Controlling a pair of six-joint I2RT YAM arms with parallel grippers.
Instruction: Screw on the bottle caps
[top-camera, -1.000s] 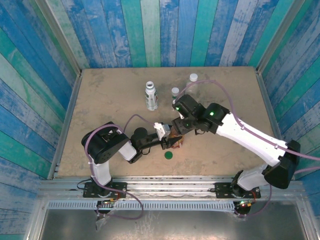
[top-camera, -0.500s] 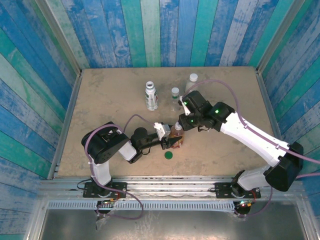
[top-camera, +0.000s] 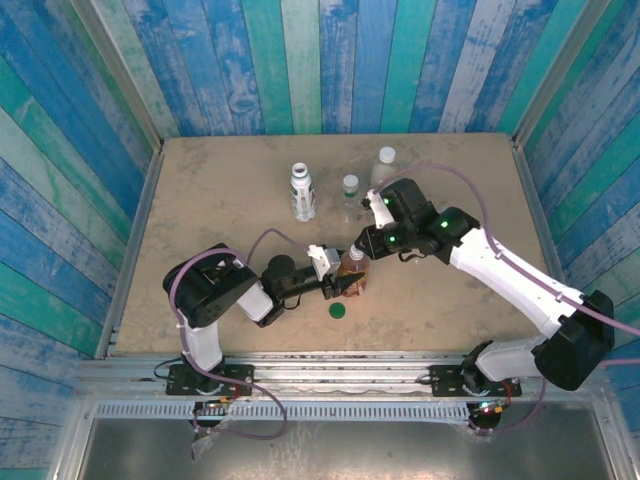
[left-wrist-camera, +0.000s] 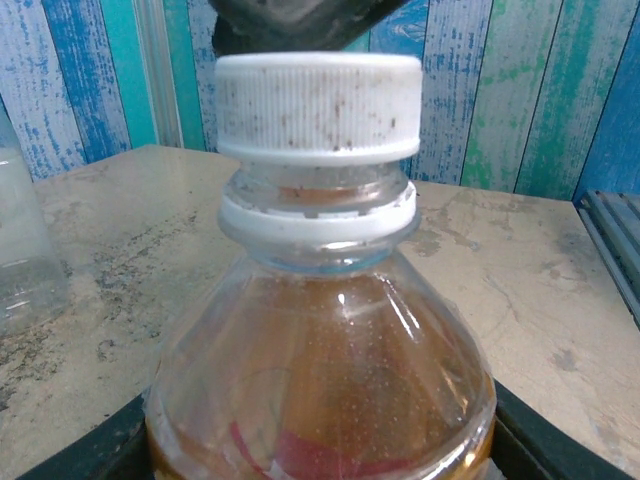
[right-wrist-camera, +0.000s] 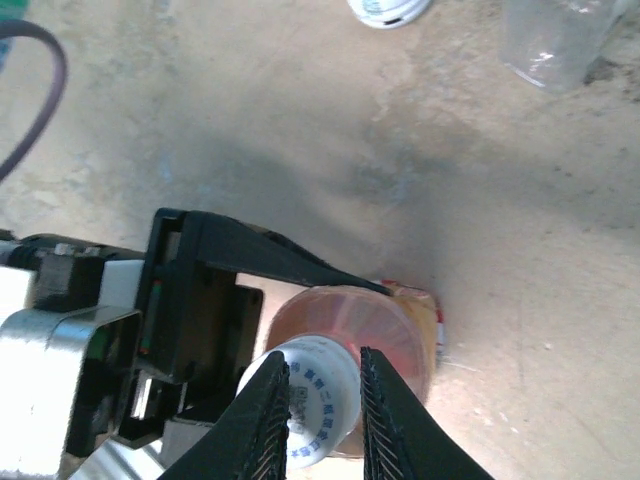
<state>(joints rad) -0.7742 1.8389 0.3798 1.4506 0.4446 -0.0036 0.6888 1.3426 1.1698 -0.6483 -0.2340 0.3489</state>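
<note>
the walls (top-camera: 300, 60) are weathered planks in stripes of blue, teal and green, scuffed with white. the table (top-camera: 220, 200) is sandy tan, mottled with darker grey stains. the amber bottle (left-wrist-camera: 320, 380) is clear plastic with orange-brown liquid and a red patch low down. its white cap (left-wrist-camera: 318, 105) is finely ribbed, flecked with dark specks, and has blue print on top. the green cap (top-camera: 338, 310) is dark green. the labelled bottle (top-camera: 302, 192) is white with a white top. the right gripper (right-wrist-camera: 323, 358) has black fingers with pale ridges. the right arm (top-camera: 500, 265) is white with black joints and green lights. the left arm (top-camera: 215, 290) is mostly black.
</note>
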